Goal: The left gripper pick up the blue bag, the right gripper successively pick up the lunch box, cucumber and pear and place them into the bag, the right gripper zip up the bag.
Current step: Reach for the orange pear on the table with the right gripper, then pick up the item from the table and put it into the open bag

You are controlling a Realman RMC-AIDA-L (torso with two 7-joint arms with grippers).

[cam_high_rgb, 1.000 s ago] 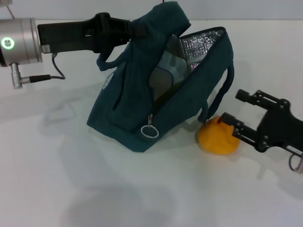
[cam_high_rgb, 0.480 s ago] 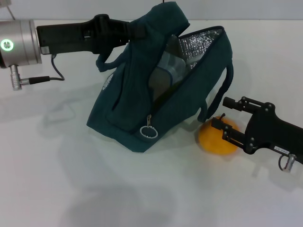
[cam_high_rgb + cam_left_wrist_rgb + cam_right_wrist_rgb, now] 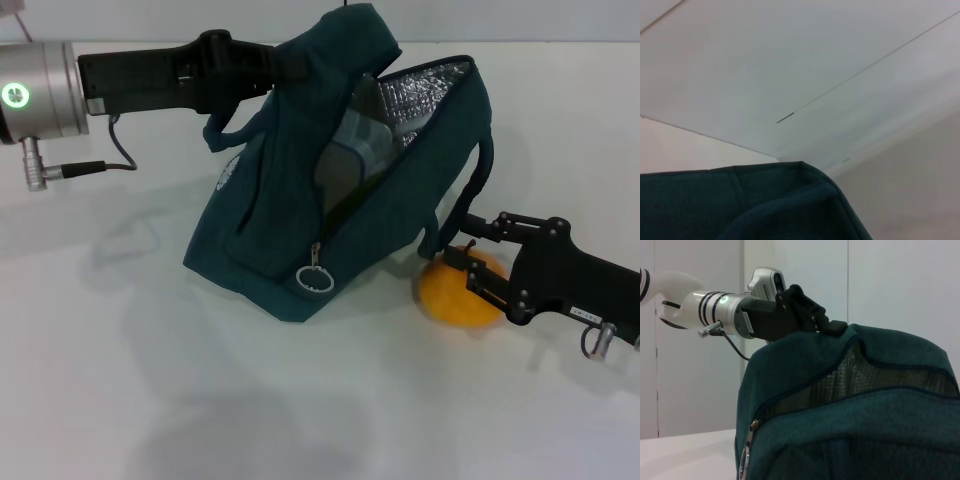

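Note:
The blue bag stands tilted on the white table, mouth open, silver lining showing. My left gripper is shut on the bag's top fabric and holds it up; it also shows in the right wrist view, and the bag shows in the left wrist view and the right wrist view. The clear lunch box sits inside the bag. The cucumber is not clearly visible. The orange pear lies on the table against the bag's right side. My right gripper is open, its fingers on either side of the pear's stem.
The zipper's metal ring pull hangs at the low front end of the opening; it also shows in the right wrist view. A loop handle hangs down just above the pear. The table's far edge runs behind the bag.
My right gripper has moved left toward the bag and now has its fingers around the pear's stem. The bag and left arm have stayed put.

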